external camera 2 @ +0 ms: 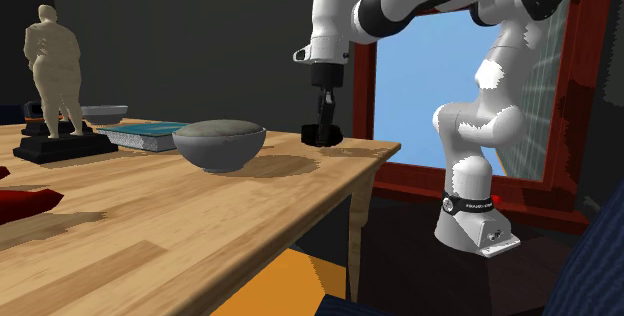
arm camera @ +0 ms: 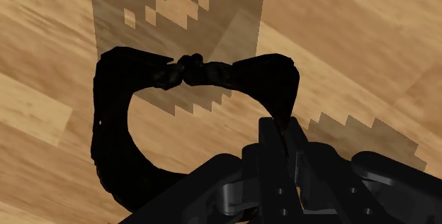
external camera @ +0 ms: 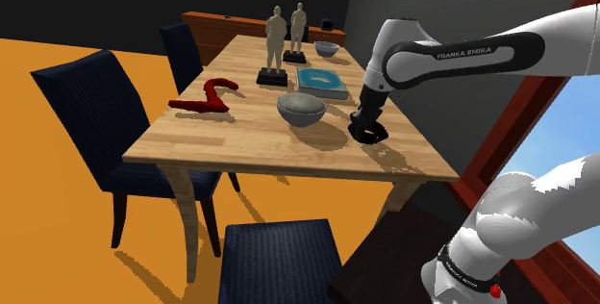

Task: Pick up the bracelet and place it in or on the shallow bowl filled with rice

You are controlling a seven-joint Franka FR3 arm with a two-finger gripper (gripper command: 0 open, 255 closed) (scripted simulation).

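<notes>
Orange floor, dark walls. Wooden worktop [external camera: 240,143] with dark blue chairs [external camera: 87,110] around it. White arm [external camera: 462,54] reaches over corner nearest stand. Two figurines [external camera: 276,47], teal book [external camera: 322,83] and red object [external camera: 204,100] farther in. Filled grey bowl [external camera: 301,110] mid-worktop. Tool [arm camera: 282,127] pinched onto band of black bracelet [arm camera: 110,116]. Bracelet low at worktop edge, near bowl but apart from it.

I read one marking: FRANKA EMIKA, in white capitals on the dark band of the arm [external camera: 471,54]. Its other small lettering I cannot read.
</notes>
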